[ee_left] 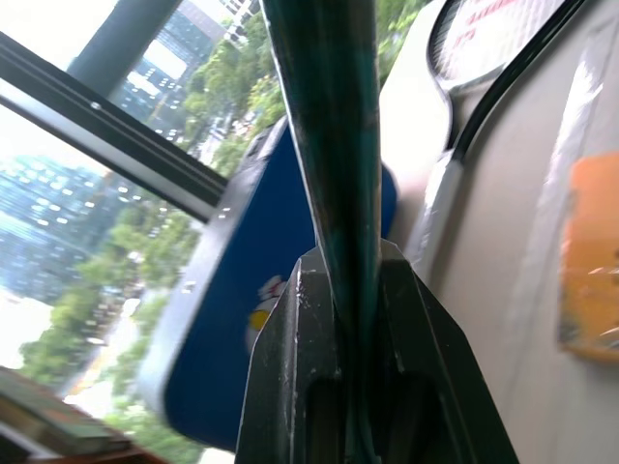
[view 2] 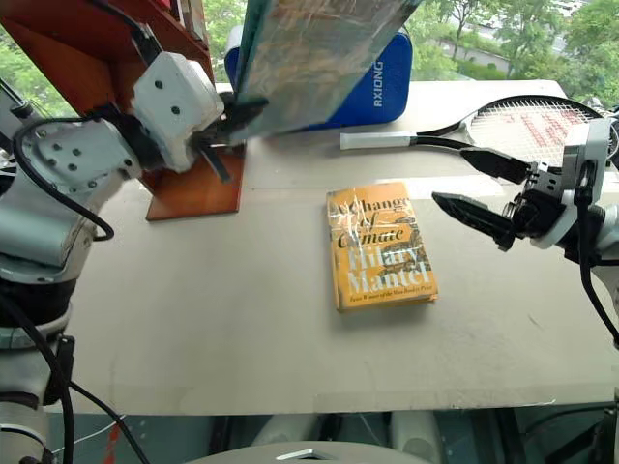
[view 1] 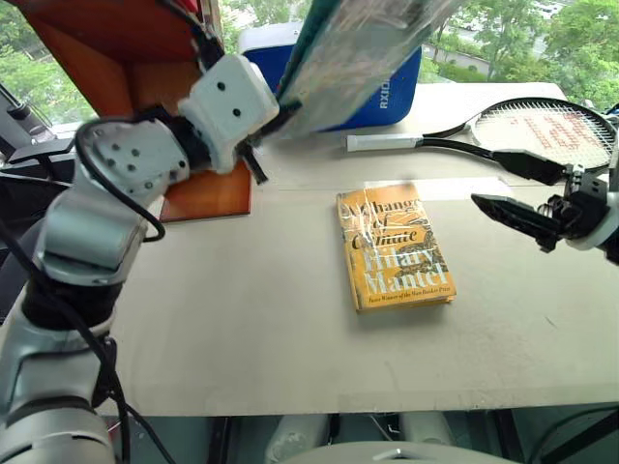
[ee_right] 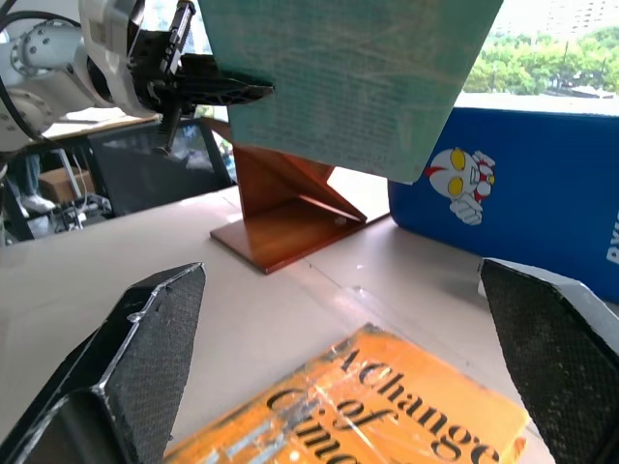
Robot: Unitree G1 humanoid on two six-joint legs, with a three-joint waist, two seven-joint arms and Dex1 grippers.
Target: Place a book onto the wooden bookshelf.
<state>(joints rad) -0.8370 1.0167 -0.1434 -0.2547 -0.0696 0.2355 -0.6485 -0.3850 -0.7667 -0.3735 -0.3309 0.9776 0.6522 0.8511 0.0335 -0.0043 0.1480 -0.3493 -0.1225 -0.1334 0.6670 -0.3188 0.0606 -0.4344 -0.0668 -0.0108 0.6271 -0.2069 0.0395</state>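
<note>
The teal-green book [view 1: 368, 48] with a shiny taped cover hangs tilted in the air, above the table's far side. My left gripper [view 1: 263, 124] is shut on its lower corner, and the book's edge [ee_left: 329, 145] stands between the fingers [ee_left: 290, 348]. The wooden bookshelf [view 1: 203, 193], reddish-brown with slanted side panels, stands at the far left, just behind and beside that gripper. At the right, my right gripper [view 1: 486, 179] hovers open above the table, pointing toward the middle, with nothing between its fingers [ee_right: 155, 329].
A yellow-orange book [view 1: 395, 246] with white lettering lies flat at the table's middle, below and left of my right gripper. A blue padded case [view 2: 372, 92] stands at the back behind the held book. A tennis racket [view 1: 542, 130] lies at the far right.
</note>
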